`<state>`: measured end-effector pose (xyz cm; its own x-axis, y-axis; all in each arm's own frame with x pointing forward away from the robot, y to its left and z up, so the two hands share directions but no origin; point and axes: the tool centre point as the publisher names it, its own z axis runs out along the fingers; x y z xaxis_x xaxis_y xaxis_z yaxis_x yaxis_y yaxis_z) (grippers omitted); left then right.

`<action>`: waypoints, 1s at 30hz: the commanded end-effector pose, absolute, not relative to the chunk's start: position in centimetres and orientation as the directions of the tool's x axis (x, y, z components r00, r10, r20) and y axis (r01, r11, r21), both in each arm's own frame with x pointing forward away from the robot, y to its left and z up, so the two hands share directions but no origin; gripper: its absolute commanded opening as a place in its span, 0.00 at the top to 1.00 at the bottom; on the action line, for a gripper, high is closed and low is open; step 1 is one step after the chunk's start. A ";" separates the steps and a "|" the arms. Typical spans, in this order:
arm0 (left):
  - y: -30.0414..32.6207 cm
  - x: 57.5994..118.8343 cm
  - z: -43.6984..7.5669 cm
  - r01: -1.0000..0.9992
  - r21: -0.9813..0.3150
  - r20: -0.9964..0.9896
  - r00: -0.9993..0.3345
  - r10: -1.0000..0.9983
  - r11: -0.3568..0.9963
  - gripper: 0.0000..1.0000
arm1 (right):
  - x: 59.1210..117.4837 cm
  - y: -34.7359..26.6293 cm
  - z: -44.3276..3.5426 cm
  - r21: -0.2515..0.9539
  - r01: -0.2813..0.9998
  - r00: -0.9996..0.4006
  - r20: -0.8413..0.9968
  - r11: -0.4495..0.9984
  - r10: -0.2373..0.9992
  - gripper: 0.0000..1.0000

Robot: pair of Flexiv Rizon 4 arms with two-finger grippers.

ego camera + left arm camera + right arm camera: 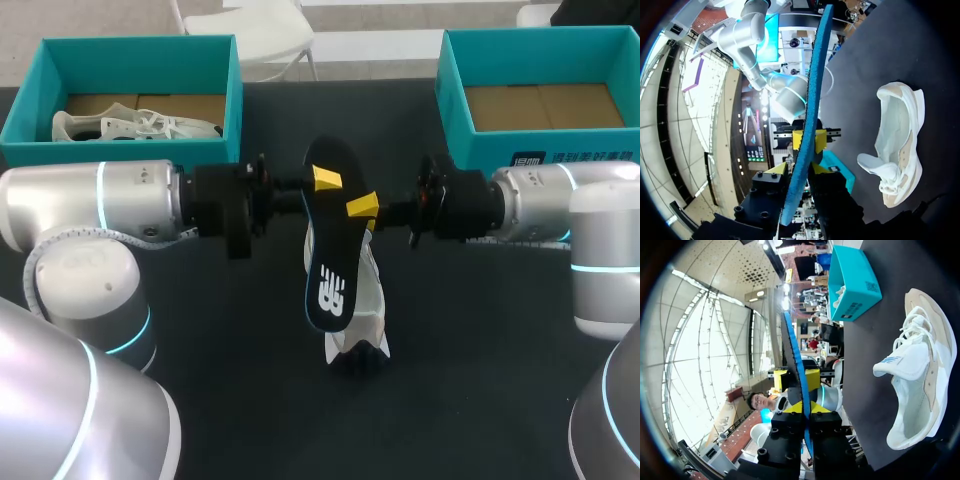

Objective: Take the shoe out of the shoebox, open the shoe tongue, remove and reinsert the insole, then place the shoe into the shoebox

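Seen from above, the insole (328, 240) is held over the shoe (368, 300) and covers most of it. Only the shoe's flanks and its toe show past the insole.

The left gripper (322, 182) and the right gripper (362, 207) each show one yellow tip on the insole's face; the left one's second finger is hidden behind the insole, and the right one's partly shows past its edge.

Well off on the insole's left-arm side, the left shoebox (30, 110) hides the lower part of a second shoe (130, 125) behind its near wall. On the insole's other side, the right shoebox (455, 90) is cut off at the picture's edge, and the right arm (560, 200) covers part of its near wall.
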<state>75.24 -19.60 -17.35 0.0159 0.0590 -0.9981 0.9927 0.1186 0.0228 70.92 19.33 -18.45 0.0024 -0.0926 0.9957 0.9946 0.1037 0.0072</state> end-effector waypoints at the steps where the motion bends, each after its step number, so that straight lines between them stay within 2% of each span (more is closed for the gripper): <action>1: -19.5 74.9 -17.6 0.993 0.025 -0.997 0.016 0.071 0.119 0.88 | 70.7 19.3 -18.6 0.006 0.995 0.004 0.996 0.102 -0.090 1.00; 5: -19.2 74.7 -18.0 0.993 0.015 -0.996 0.005 0.084 0.120 1.00 | 70.9 19.3 -18.5 0.005 0.994 0.005 0.996 0.105 -0.090 1.00; 11: -18.8 74.6 -18.5 0.993 -0.014 -0.995 -0.027 0.100 0.121 1.00 | 70.9 18.9 -18.3 0.008 0.995 0.000 0.997 0.096 -0.080 1.00; 12: -18.7 74.5 -18.6 0.993 -0.018 -0.994 -0.030 0.103 0.120 1.00 | 70.7 18.8 -18.3 0.004 0.996 0.003 0.997 0.094 -0.076 0.60; 13: -18.5 74.5 -18.6 0.993 -0.029 -0.994 -0.042 0.106 0.114 1.00 | 70.6 18.6 -18.2 0.004 0.996 0.002 0.997 0.087 -0.075 0.00; 23: -16.5 73.7 -18.5 0.976 -0.199 -0.975 -0.206 0.083 0.087 1.00 | 68.8 16.2 -17.6 0.028 1.000 -0.028 1.000 0.001 0.012 0.00; 27: -15.8 72.5 -17.9 0.951 -0.305 -0.947 -0.309 0.085 0.055 1.00 | 68.6 15.2 -17.0 0.137 0.991 -0.135 0.984 -0.010 0.114 0.00; 30: -15.7 71.7 -17.3 0.917 -0.397 -0.913 -0.399 0.081 0.040 1.00 | 68.7 14.5 -16.2 0.295 0.955 -0.294 0.917 0.036 0.269 0.00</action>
<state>72.38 -16.76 -18.18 -0.3679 0.0652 -0.9276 0.9298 0.0405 -0.3659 69.75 15.67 -18.19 -0.1697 0.0713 0.9829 0.9854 0.0232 0.1684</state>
